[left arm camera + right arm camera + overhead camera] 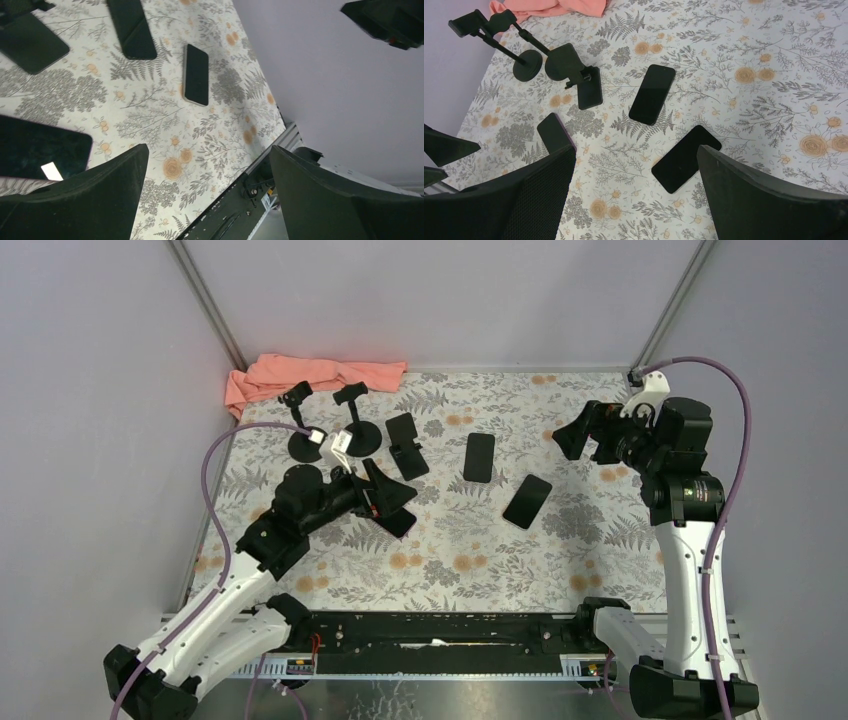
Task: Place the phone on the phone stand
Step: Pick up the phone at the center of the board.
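Observation:
Three black phones lie flat on the floral table: one upright in the middle [479, 457] [652, 94], one slanted right of it [527, 501] [686, 158], and a purple-edged one [400, 524] [555, 132] [42, 147] just under my left gripper. Two black phone stands with round bases [305, 445] [362, 437] [528, 65] stand at the back left, with a folding stand [405, 445] [589, 87] beside them. My left gripper [395, 502] [209, 150] hovers open over the purple-edged phone, holding nothing. My right gripper [580, 445] [635, 148] is open and raised at the right, above the slanted phone.
A pink cloth [300, 375] is bunched in the back left corner behind the stands. Grey walls close in the back and both sides. A black rail [440, 632] runs along the near edge between the arm bases.

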You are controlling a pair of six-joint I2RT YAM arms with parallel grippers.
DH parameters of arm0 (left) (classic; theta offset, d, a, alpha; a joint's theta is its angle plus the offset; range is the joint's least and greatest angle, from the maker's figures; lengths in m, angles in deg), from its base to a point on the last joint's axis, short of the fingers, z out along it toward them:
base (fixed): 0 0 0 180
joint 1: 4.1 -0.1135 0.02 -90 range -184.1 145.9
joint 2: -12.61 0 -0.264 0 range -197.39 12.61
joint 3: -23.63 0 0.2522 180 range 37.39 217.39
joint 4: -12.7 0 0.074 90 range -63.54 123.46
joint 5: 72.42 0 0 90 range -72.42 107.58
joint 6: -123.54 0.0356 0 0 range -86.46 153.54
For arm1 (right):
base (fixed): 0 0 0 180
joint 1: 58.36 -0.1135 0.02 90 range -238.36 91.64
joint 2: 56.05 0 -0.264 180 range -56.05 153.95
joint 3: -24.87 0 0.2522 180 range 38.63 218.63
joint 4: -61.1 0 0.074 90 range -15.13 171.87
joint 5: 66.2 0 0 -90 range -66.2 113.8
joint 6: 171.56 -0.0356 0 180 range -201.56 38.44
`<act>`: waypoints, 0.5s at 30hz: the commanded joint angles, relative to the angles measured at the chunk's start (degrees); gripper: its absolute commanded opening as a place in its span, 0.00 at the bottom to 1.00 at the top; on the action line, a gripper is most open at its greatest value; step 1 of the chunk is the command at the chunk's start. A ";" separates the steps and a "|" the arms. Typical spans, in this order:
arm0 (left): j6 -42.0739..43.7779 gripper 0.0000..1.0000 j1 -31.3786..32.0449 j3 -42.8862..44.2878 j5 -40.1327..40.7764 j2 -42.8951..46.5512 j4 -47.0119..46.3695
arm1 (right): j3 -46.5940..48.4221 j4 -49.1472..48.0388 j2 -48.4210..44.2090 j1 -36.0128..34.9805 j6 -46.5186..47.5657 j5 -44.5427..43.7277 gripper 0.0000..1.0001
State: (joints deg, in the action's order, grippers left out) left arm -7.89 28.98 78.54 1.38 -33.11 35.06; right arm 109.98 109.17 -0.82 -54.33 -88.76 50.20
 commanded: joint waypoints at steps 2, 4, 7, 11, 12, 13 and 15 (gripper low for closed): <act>-3.32 0.99 0.48 -2.02 7.66 0.83 -1.04 | -1.34 -2.98 -0.64 0.27 1.90 -0.35 1.00; -3.75 0.99 0.43 -1.50 8.78 0.08 0.56 | -2.38 -3.25 -0.65 0.27 2.33 -0.59 1.00; -4.46 0.99 0.48 -1.45 9.93 -0.57 1.33 | -4.31 -3.98 -0.86 0.27 3.62 -0.59 1.00; -5.75 0.99 0.44 -2.19 12.53 -0.83 1.43 | -9.08 -5.42 -0.91 0.27 8.81 1.55 1.00; -6.29 0.99 0.48 -2.41 14.01 -0.81 1.73 | -10.52 -5.92 -0.83 0.27 10.31 3.05 1.00; -7.11 0.99 0.43 -2.59 15.62 -0.85 2.75 | -12.17 -6.33 -0.75 0.27 12.07 5.12 1.00; -9.43 0.99 0.48 -2.77 21.90 -1.15 5.36 | -15.04 -6.46 -0.37 0.27 16.71 10.51 1.00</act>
State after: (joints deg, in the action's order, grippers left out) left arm -13.38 29.00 76.74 12.83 -33.83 37.07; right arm 98.94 105.08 -1.20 -54.29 -81.09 52.38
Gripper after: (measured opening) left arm 0.987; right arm 0.994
